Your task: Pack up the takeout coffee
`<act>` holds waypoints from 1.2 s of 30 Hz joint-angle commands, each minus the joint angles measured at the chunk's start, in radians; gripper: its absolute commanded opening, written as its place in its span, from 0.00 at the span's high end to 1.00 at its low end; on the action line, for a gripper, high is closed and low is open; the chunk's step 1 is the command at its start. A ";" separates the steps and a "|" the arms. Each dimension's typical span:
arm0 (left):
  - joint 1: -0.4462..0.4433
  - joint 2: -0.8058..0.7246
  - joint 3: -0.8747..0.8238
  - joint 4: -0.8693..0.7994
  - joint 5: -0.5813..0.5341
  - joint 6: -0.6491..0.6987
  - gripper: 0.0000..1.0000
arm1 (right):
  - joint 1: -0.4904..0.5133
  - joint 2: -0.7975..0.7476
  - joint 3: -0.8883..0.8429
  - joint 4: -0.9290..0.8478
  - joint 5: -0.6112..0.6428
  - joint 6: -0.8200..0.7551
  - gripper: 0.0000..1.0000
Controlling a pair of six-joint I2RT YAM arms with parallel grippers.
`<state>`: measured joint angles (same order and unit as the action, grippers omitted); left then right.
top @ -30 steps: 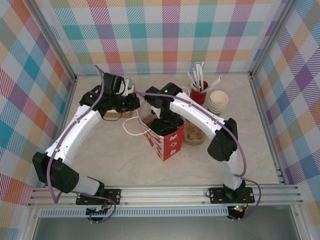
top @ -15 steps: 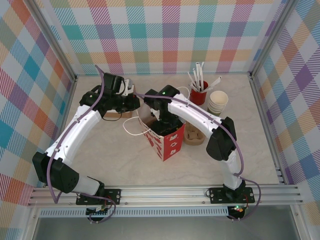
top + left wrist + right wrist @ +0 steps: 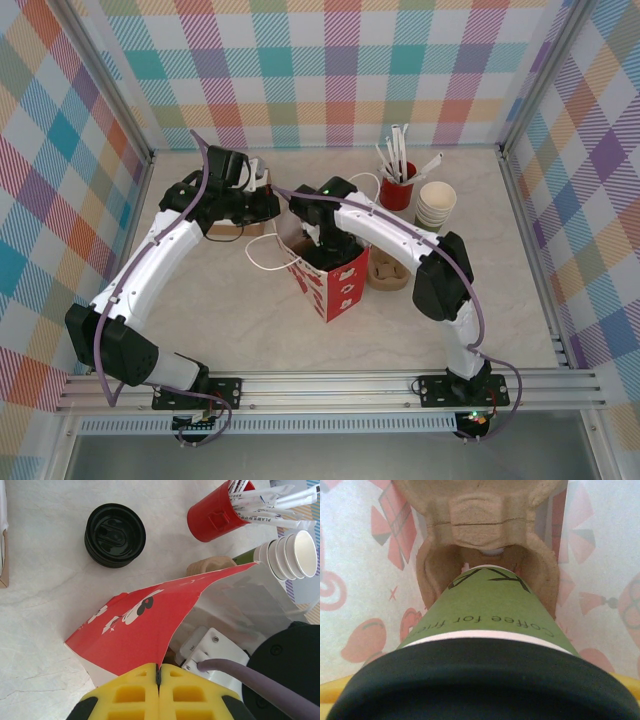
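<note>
Pale surface [image 3: 200, 300]: left claw [image 3: 159, 672] pinches bag [image 3: 135, 630] open; right claw [image 3: 480, 695] grips coffee [image 3: 490, 610] (tray [image 3: 480, 515] at 12 o'clock); seating likely needs straight lowering.

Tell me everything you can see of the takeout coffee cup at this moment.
The takeout coffee cup is paper, olive-green, with black print "Coffee for" and a black plastic lid over a white rim. It points away from the right wrist camera, lid nearest, its base reaching into a hole of the pulp cup holder inside the red-printed paper bag. Yellow fingers of the right pincer flank the lid.
</note>
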<state>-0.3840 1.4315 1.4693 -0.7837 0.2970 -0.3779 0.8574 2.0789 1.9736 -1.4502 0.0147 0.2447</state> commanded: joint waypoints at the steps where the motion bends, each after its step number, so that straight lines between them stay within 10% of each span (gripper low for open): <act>1: -0.011 0.011 0.017 -0.021 0.005 0.002 1.00 | -0.001 0.024 -0.030 0.009 -0.003 -0.024 0.23; 36: -0.010 0.006 0.010 -0.018 0.007 0.003 1.00 | -0.001 0.037 -0.118 0.074 0.008 -0.014 0.23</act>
<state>-0.3840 1.4315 1.4693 -0.7841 0.2977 -0.3779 0.8566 2.1059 1.8782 -1.3540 0.0105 0.2451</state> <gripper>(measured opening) 0.040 0.841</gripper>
